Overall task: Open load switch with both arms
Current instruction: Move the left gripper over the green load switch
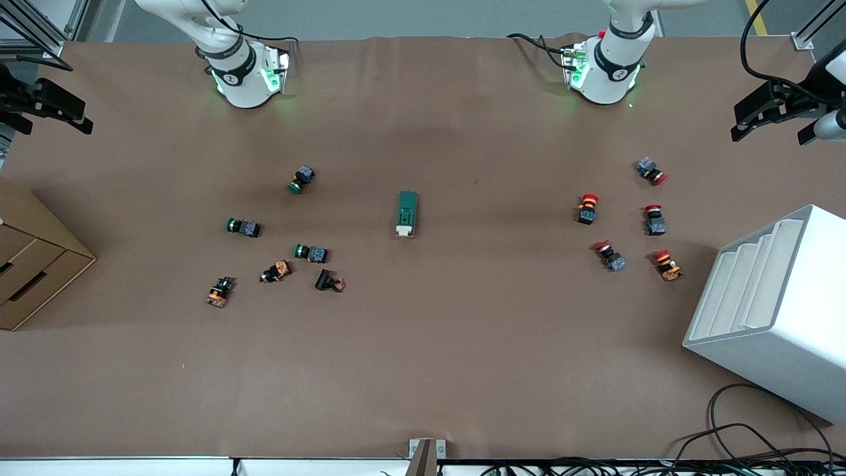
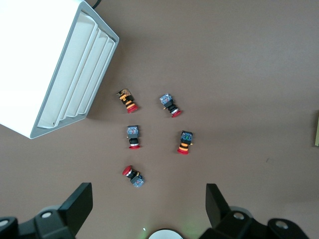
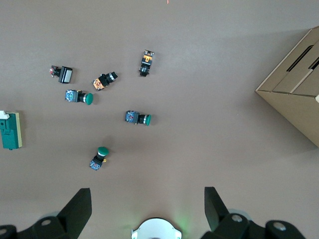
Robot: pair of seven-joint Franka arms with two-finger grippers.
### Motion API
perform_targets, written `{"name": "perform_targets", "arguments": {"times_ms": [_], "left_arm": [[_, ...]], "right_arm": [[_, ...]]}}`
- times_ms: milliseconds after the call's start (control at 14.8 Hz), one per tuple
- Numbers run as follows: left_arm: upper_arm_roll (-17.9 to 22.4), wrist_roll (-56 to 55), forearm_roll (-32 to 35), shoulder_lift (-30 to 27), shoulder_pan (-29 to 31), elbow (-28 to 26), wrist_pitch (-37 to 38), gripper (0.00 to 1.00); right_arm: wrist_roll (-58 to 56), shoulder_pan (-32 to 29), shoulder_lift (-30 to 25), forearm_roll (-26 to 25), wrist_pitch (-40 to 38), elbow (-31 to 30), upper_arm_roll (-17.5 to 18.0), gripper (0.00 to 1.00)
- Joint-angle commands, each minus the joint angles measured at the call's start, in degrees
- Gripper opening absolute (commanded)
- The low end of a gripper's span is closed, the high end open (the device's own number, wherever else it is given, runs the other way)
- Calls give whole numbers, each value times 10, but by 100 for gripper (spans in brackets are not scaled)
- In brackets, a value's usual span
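the left pincer [image 2: 147, 209] hangs wide open over the brown table [image 2: 239, 59], above five red-capped push buttons [image 2: 133, 136] lying clustered beside a white slotted rack [image 2: 75, 69].

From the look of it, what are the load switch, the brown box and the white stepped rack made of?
Load switch: probably moulded plastic, with a matte dark green body and a white toggle end. Brown box at the right arm's end of the table: looks like corrugated cardboard, dull tan with slot cutouts. White stepped rack at the left arm's end: smooth, uniform white, likely plastic or painted sheet; I cannot tell which.
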State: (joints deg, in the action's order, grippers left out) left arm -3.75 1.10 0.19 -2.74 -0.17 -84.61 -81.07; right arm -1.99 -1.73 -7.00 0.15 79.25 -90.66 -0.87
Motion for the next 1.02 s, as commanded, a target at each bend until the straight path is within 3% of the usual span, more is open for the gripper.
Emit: {"name": "perform_targets", "arguments": {"times_ms": [0,339,542,949], "left_arm": [[-2,2,-6,0,3,7,3,100],[-8,7,-5,37,-8,34,-4,100],[-34,-14,-6,63,-28,37,-60,100],[-126,-283,2,82,-76,-70,-210,100]], "right_arm": [[1,-7,-10,8,4,-10,3,100],[2,-6,-10,10,6,-10,3,100],[2,-7,-10,11,6,-10,3,100],[1,-11,-10,22,6,-10,3,100]]}}
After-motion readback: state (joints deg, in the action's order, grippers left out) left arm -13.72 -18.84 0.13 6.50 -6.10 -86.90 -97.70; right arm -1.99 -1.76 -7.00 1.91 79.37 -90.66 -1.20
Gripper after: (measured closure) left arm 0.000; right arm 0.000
